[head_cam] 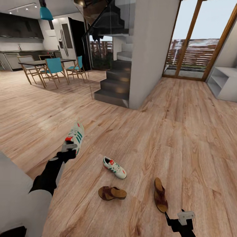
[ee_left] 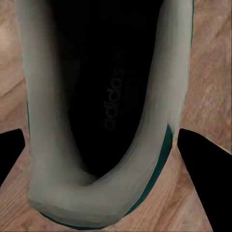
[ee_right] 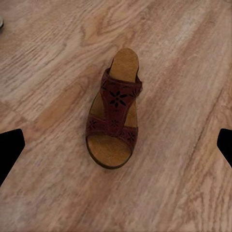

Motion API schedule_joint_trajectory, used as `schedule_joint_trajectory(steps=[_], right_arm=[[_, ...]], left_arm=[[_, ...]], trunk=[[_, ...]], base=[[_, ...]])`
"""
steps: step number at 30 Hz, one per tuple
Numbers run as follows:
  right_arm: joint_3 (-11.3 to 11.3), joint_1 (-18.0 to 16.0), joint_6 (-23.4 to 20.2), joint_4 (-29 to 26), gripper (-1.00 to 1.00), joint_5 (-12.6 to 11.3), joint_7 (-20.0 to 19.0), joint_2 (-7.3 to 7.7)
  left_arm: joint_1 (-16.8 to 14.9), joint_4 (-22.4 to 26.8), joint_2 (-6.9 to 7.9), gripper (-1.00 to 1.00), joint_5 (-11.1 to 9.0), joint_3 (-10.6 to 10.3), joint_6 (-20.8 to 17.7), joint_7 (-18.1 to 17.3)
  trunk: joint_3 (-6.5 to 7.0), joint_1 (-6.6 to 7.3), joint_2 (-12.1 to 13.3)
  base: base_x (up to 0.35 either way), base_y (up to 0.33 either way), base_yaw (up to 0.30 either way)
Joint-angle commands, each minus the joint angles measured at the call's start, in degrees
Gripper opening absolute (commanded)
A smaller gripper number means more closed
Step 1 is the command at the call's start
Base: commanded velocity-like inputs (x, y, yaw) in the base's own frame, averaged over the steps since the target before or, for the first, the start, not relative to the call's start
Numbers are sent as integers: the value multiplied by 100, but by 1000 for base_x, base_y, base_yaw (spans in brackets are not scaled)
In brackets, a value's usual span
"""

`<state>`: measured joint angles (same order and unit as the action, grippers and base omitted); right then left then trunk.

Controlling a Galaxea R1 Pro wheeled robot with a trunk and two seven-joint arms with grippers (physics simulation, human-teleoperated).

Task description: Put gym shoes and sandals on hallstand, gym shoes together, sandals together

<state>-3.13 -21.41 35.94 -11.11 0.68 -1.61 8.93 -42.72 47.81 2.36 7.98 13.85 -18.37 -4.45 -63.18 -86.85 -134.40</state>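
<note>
My left gripper (head_cam: 69,146) is shut on the heel of one gym shoe (head_cam: 75,136), cream-white with green stripes, held off the corridor floor (head_cam: 184,131). In the left wrist view the dark inside of that gym shoe (ee_left: 104,106) lies between the black fingertips (ee_left: 10,153). The other gym shoe (head_cam: 114,167) lies on the planks ahead. One brown sandal (head_cam: 112,193) rests just nearer than it, and a second sandal (head_cam: 160,195) lies to its right. My right gripper (head_cam: 185,218) hovers open, near and slightly right of that second sandal (ee_right: 115,109). The pale-grey hallstand (head_cam: 225,82) stands at the far right.
A white pillar (head_cam: 153,49) and dark stairs (head_cam: 115,85) rise ahead in the middle. A dining table with teal chairs (head_cam: 52,67) stands far left. Glass doors (head_cam: 194,42) close the back right. Open plank floor stretches between the shoes and the pale-grey unit.
</note>
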Motion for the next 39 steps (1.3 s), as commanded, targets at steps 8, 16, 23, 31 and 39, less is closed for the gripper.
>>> schedule_joint_trajectory(steps=[8, 16, 23, 31, 39], right_arm=[[-22, -3, 17, -20, 100, -6, 3, 12], [-29, -3, 18, -7, 100, 2, 6, 12], [-29, -3, 18, -5, 100, 2, 12, 12], [-29, -3, 13, -5, 100, 4, 12, 12], [-211, -159, -1785, -1734, 100, 918, -664, -30]], left_arm=[[-280, 63, -17, -100, 108, -756, -428, -47], [-272, 78, -18, -100, 109, -770, -430, -48], [-272, 79, -16, -100, 116, -780, -430, -42], [-264, 119, -11, -100, 112, -781, -435, -47], [-339, 132, 21, -100, 79, -751, -464, -55]], trunk=[[-6, 1, -2], [-6, 1, -2], [-6, 1, -2], [-6, 1, -2], [-6, 1, -2]], base=[[0, 0, 3], [272, 0, 55], [255, 0, 261], [18, 0, 278], [0, 0, 65]])
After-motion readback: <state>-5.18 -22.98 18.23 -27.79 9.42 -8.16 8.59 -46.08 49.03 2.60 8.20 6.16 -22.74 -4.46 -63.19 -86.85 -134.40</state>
